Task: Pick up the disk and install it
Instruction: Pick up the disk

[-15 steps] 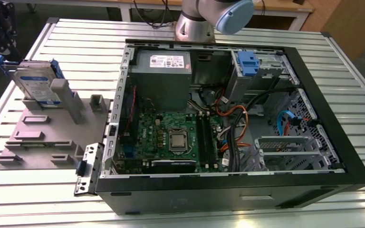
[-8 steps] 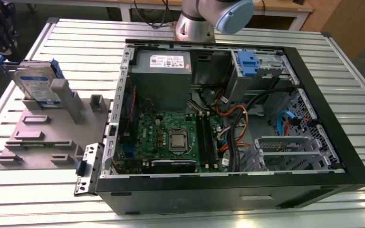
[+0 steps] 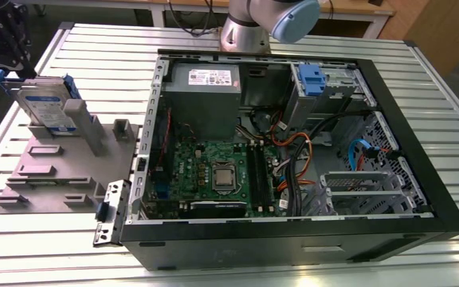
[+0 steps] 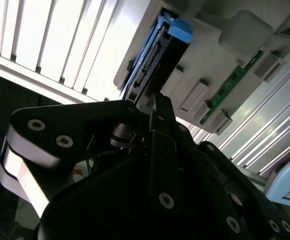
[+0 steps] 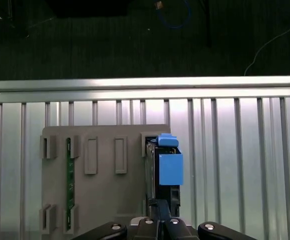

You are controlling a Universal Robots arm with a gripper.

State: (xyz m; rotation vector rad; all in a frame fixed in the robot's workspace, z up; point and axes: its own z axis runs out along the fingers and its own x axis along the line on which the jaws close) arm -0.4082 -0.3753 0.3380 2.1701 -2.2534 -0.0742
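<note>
Disk (image 3: 45, 106) stands on edge in grey holder (image 3: 62, 172) (connector edge upward), jaws closed together nearby.

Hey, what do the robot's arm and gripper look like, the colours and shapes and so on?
In the exterior view the arm is a round silver-grey metal tube that meets a rounded joint with a pale blue cap. In both wrist views the gripper is matte black, built of flat angular links with rounded ends and dotted with silver screw heads.
</note>
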